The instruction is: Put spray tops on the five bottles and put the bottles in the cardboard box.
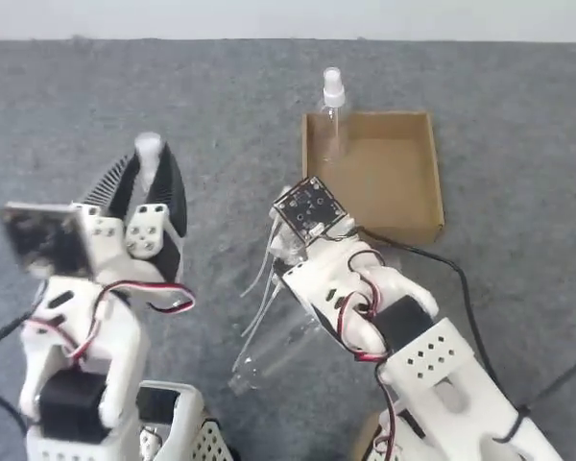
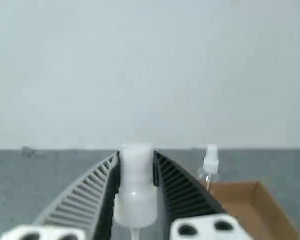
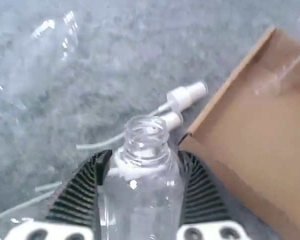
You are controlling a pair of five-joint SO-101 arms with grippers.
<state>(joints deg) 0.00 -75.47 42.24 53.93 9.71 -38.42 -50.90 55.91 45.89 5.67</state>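
Left claw (image 2: pixel 136 157) clamped on spray top (image 2: pixel 135 192), upright, scene left. Right claw (image 3: pixel 141 156) clamped on open-necked bottle (image 3: pixel 140 195), centre, near box (image 1: pixel 413 182) near-left corner. Top lies left of neck; axes likely need aligning.

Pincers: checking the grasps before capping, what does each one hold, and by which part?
Left pincer holds a spray top by its white head; right pincer holds an uncapped bottle by its shoulder, below the neck.

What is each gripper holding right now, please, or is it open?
Left gripper: shut on a spray top.
Right gripper: shut on a bottle whose neck is uncapped.
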